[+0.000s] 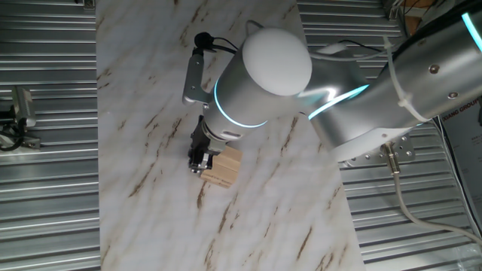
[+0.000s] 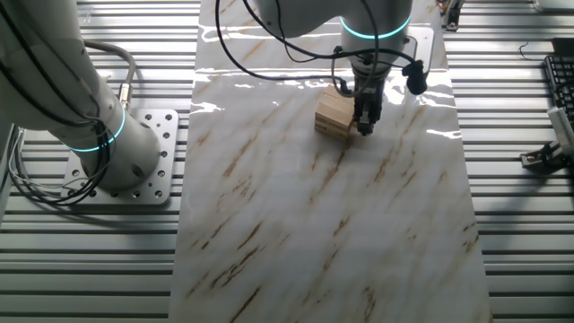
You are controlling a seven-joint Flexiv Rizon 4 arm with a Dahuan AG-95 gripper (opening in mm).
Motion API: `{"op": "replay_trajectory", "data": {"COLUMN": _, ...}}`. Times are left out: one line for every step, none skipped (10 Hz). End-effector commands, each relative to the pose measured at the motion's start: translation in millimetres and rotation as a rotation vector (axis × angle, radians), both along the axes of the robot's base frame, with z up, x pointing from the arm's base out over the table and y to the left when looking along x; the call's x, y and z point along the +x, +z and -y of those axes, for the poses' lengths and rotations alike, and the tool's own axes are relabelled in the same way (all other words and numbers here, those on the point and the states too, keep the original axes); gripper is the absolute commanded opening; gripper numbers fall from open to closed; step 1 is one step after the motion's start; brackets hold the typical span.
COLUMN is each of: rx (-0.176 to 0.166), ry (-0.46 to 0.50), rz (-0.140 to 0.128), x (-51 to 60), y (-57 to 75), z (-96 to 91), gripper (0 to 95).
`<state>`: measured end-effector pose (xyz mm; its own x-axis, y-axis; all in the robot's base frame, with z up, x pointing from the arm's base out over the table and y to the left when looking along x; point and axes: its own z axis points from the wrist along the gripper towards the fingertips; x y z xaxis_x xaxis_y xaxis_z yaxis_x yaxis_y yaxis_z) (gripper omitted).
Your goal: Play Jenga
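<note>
Gripper sits low against the side of the Jenga stack, which stands on the marble tabletop near the far end. Whether its fingers are spread or closed I cannot tell. It looks poised to work one block; next needs a slow, straight push or pull. Arm reaches over, wrist pointing down.
</note>
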<state>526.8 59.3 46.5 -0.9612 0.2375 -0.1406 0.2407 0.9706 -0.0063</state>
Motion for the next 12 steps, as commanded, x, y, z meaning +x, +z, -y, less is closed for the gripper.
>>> {"op": "replay_trajectory", "data": {"rx": 0.010, "ry": 0.001, "rz": -0.020, "x": 0.5, "y": -1.0, "z": -1.2, "gripper": 38.0}}
{"op": "replay_trajectory", "data": {"rx": 0.010, "ry": 0.001, "rz": -0.025, "x": 0.5, "y": -1.1, "z": -1.2, "gripper": 38.0}}
{"op": "replay_trajectory", "data": {"rx": 0.016, "ry": -0.002, "rz": -0.040, "x": 0.5, "y": -1.4, "z": -1.3, "gripper": 38.0}}
{"op": "replay_trajectory", "data": {"rx": 0.013, "ry": -0.002, "rz": -0.041, "x": 0.4, "y": -1.9, "z": -1.7, "gripper": 38.0}}
{"op": "replay_trajectory", "data": {"rx": 0.013, "ry": -0.004, "rz": -0.040, "x": 0.5, "y": -2.7, "z": -2.2, "gripper": 38.0}}
{"op": "replay_trajectory", "data": {"rx": 0.013, "ry": -0.005, "rz": -0.039, "x": 0.5, "y": -3.6, "z": -2.6, "gripper": 38.0}}
{"op": "replay_trajectory", "data": {"rx": 0.012, "ry": -0.004, "rz": -0.038, "x": 0.1, "y": -4.9, "z": -3.3, "gripper": 38.0}}
{"op": "replay_trajectory", "data": {"rx": 0.011, "ry": -0.003, "rz": -0.035, "x": -0.1, "y": -5.8, "z": -3.8, "gripper": 38.0}}
{"op": "replay_trajectory", "data": {"rx": 0.010, "ry": -0.002, "rz": -0.035, "x": -0.1, "y": -6.3, "z": -3.8, "gripper": 38.0}}
{"op": "replay_trajectory", "data": {"rx": 0.010, "ry": -0.001, "rz": -0.034, "x": -0.1, "y": -6.6, "z": -3.8, "gripper": 38.0}}
{"op": "replay_trajectory", "data": {"rx": 0.009, "ry": 0.000, "rz": -0.032, "x": -0.1, "y": -7.2, "z": -3.8, "gripper": 38.0}}
{"op": "replay_trajectory", "data": {"rx": 0.009, "ry": 0.000, "rz": -0.031, "x": -0.2, "y": -7.3, "z": -3.9, "gripper": 38.0}}
